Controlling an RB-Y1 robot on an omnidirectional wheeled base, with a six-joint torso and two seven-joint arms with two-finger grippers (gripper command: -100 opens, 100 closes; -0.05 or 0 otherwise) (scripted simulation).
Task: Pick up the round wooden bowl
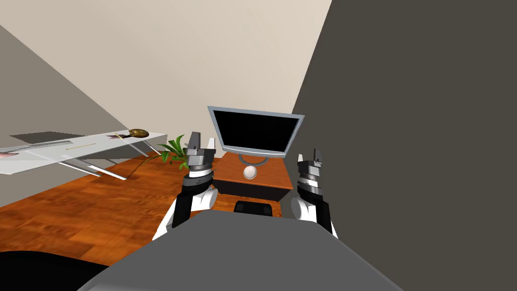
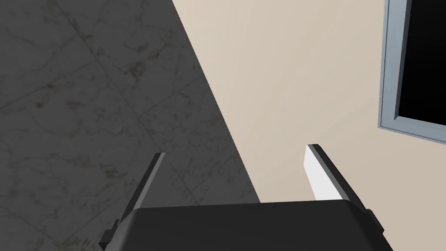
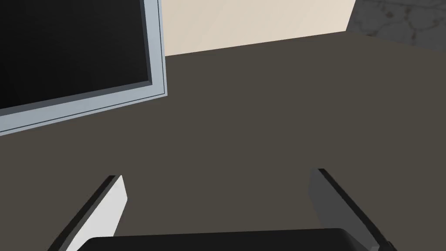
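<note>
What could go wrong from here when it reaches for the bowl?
The round white thing, which could be mistaken for the bowl, sits just in front of the monitor on the wooden cabinet; a reach might knock the screen. The brownish thing on the white table is likely the bowl. The open right gripper is close to the dark wall and might scrape it.

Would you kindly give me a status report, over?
Left gripper open, right gripper open, both empty. Brown bowl on white table, far to my left, out of reach. Plant near that path.
</note>
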